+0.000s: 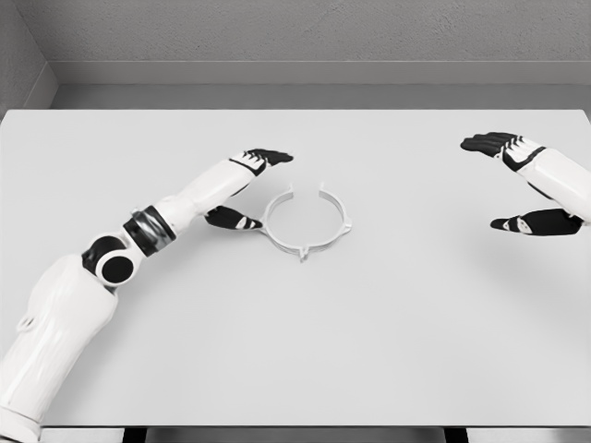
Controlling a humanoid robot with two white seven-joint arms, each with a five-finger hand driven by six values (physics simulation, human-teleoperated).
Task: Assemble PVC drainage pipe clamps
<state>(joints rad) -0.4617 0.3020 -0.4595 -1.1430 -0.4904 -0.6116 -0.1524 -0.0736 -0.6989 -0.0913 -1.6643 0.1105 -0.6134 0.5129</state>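
Grey walls (277,32) close off the far side of a plain white table (388,351), which fills most of the head view. Near the table's middle lies a white pipe clamp (307,222): an open ring lying flat, its gap facing the far edge, with small tabs on its rim at the right and at the near side.

Left arm (120,258) reaches in from the lower left, its hand (242,189) just beside the clamp's left side. Black fingers (268,156) extend over the table beyond the ring's upper left; the thumb (231,220) points toward the ring's left wall. Fingers and thumb are apart, holding nothing. Whether the thumb tip touches the ring cannot be confirmed from this angle.

Right hand (528,189) sits at the right edge of the view, well apart from the clamp. Its fingers (489,143) and thumb (526,222) are spread, grasping nothing.
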